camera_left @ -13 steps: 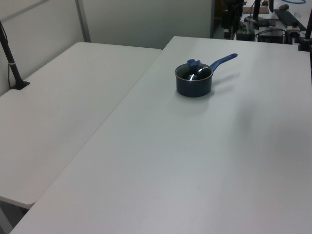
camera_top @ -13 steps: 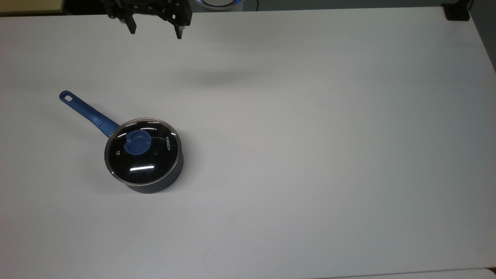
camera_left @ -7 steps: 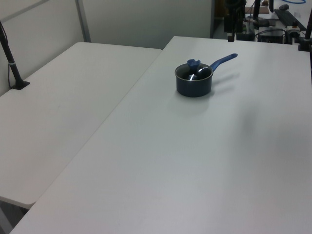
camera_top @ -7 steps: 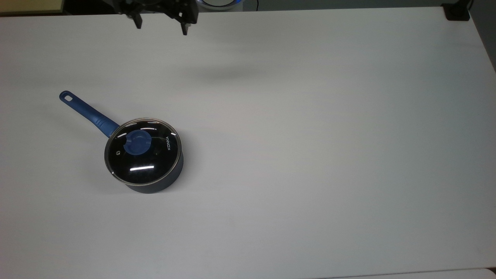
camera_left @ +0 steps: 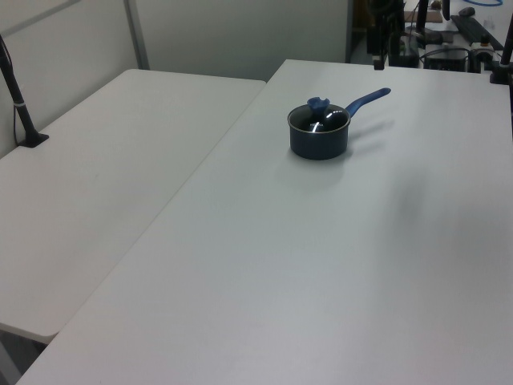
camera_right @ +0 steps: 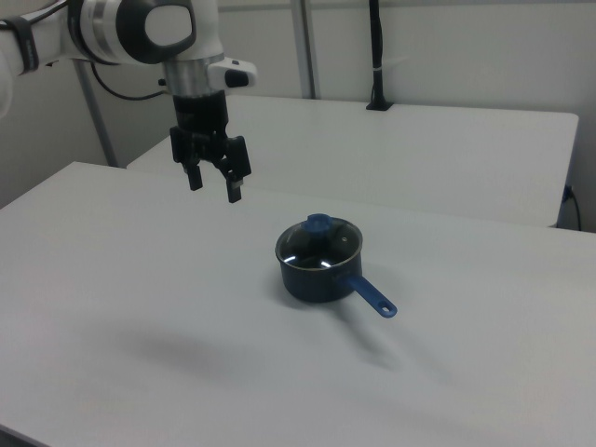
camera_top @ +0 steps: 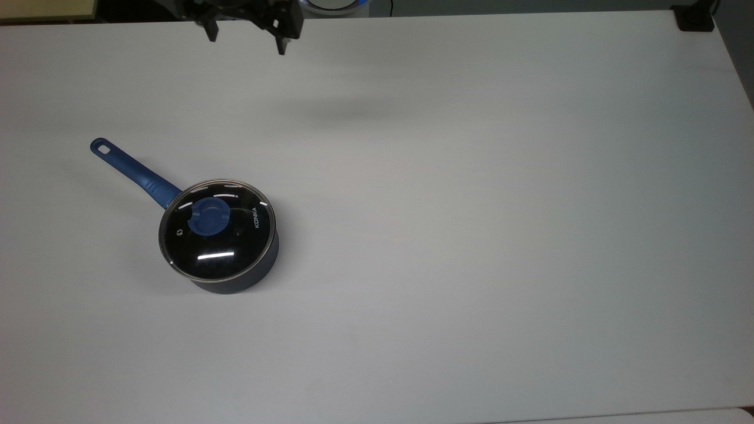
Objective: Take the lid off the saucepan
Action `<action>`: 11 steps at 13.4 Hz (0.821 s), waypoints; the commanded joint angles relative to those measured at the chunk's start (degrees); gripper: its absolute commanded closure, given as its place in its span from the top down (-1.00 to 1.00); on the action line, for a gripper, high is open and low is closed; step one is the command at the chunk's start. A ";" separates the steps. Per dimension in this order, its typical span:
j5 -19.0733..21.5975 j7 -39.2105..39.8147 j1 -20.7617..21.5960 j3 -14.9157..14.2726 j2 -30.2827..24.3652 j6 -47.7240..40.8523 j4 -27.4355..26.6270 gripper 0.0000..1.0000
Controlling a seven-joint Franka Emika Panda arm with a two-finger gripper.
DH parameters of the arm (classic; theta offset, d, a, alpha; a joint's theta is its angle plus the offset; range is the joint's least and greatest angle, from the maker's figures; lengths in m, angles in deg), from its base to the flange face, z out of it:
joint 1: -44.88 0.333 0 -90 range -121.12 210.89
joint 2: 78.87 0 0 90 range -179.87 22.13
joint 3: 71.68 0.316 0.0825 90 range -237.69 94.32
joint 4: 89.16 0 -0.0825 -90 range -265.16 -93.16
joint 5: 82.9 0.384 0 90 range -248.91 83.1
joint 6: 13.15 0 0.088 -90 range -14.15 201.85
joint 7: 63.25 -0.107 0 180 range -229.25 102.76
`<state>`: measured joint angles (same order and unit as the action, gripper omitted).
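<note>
Claw (camera_right: 215, 184) hanging spread, well apart from saucepan (camera_top: 227, 259); needs centering over lid (camera_top: 217, 228) knob (camera_top: 209, 216) before descending, pinching.

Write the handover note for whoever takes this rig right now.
Gripper: open, empty, hanging in the air well clear of the pan, near the top view's upper edge.
Saucepan: upright on the white table, handle pointing to the top view's upper left.
Lid: seated on the saucepan, blue knob free.
Done: nothing yet.
Left: bring the gripper over the knob, descend, grip it, lift the lid off.
</note>
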<state>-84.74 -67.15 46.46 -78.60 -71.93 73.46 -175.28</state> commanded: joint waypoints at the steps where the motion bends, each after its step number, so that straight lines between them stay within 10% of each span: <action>1: -1.24 0.38 -2.53 -0.55 0.97 0.92 1.48 1.00; 11: -1.50 -0.66 -4.13 0.33 9.31 27.98 0.95 1.00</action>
<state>-85.76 -66.65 41.29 -78.34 -65.85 97.15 -174.86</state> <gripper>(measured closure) 0.000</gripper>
